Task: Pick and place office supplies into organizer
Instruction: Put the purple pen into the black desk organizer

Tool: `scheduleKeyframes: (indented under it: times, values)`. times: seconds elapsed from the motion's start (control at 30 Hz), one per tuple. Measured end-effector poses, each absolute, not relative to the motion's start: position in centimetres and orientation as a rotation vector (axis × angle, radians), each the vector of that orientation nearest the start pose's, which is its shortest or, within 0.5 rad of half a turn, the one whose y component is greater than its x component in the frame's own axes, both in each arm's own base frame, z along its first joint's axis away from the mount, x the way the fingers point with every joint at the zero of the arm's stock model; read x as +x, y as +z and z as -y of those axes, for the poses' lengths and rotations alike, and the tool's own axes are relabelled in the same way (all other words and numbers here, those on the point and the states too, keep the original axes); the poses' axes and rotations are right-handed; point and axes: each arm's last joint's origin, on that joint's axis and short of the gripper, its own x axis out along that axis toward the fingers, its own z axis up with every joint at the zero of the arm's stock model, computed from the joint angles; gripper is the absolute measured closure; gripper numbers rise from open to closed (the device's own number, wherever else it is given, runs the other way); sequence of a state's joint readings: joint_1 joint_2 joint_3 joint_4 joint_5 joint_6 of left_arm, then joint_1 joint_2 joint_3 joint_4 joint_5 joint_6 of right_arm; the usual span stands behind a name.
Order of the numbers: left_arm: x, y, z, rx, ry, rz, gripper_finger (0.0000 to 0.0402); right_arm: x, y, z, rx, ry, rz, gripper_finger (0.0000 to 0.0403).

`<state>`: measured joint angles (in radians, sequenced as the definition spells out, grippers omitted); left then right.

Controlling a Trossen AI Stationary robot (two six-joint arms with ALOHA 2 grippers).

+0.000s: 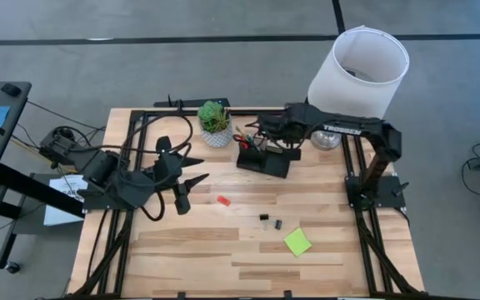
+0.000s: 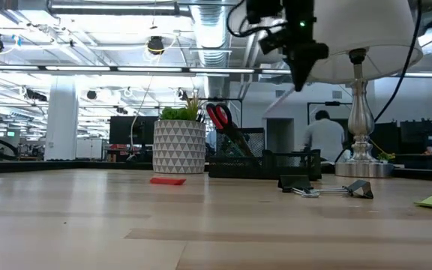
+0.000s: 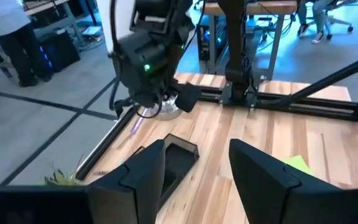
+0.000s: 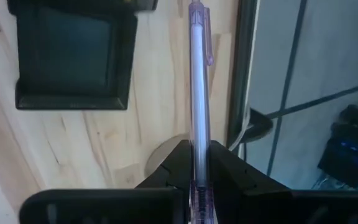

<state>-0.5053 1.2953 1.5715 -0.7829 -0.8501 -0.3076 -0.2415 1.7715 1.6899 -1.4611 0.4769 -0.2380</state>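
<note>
My right gripper [image 4: 197, 148] is shut on a pale violet pen [image 4: 197, 74] and hovers over the black organizer [image 1: 265, 158], whose low tray [image 4: 73, 59] shows below it. Red-handled scissors [image 1: 242, 140] stand in the organizer's taller compartment. An orange-red eraser [image 1: 222, 200], two black clips [image 1: 271, 221] and the lime-green sticky pad [image 1: 297, 242] lie flat on the table. My left gripper [image 1: 182, 190] is open and waits over the table's left part, touching nothing. My right gripper pinches the pen's barrel [image 4: 197, 158] between its two fingers, and the pen lies along them. The clip end [image 4: 207, 50] sticks out well past the fingertips. In the left wrist view the pen [image 3: 135, 121] slants down from the gripper, lifted clear above the table by the organizer.
A white patterned plant pot [image 1: 216, 127] stands just left of the organizer. A lamp with a white shade [image 1: 361, 71] and metal foot [image 2: 360, 161] stands at the far right. Bare wood lies between the eraser and the near edge. A person shows far behind the table.
</note>
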Motion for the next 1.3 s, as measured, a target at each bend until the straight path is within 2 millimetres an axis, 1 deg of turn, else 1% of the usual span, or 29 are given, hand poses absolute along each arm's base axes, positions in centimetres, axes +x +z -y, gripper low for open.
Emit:
scheduleKeyframes:
  times: [0.13,0.23,0.33,0.47,0.6,0.7,0.9,1.03,1.2,1.3]
  values:
    - [22.3,43.5,9.8,0.004,0.404,-0.365,0.0229,32.8,31.7,8.8,-0.418,-0.330,-1.648,0.0372]
    - [22.3,43.4,9.8,0.005,0.407,-0.374,0.0229,34.2,31.5,8.0,-0.503,-0.250,-1.685,0.0372]
    - [22.3,43.4,9.8,0.005,0.407,-0.373,0.0229,35.6,30.3,6.9,-0.642,-0.143,-1.729,0.0372]
    - [22.3,43.4,9.8,0.005,0.407,-0.374,0.0229,37.2,28.2,5.8,-0.908,-0.087,-1.816,0.0372]
    - [22.2,43.3,9.8,0.009,0.407,-0.379,0.0229,37.8,27.3,5.4,-1.014,-0.049,-1.855,0.0372]
    - [22.2,43.3,9.8,0.012,0.408,-0.382,0.0229,38.0,26.7,5.5,-1.051,0.001,-1.879,0.0370]
    - [22.2,43.2,9.8,0.021,0.407,-0.388,0.0229,38.0,26.8,5.5,-1.150,0.129,-1.895,0.0366]
    - [22.2,43.2,9.8,0.025,0.406,-0.389,0.0229,38.3,26.8,5.5,-1.160,0.098,-1.877,0.0353]
    - [22.1,43.2,9.8,0.031,0.402,-0.397,0.0229,39.0,26.8,5.6,-1.103,-0.026,-1.793,0.0343]
    - [22.2,43.2,9.8,0.025,0.382,-0.405,0.0229,39.0,26.8,5.6,-1.099,-0.027,-1.795,0.0337]
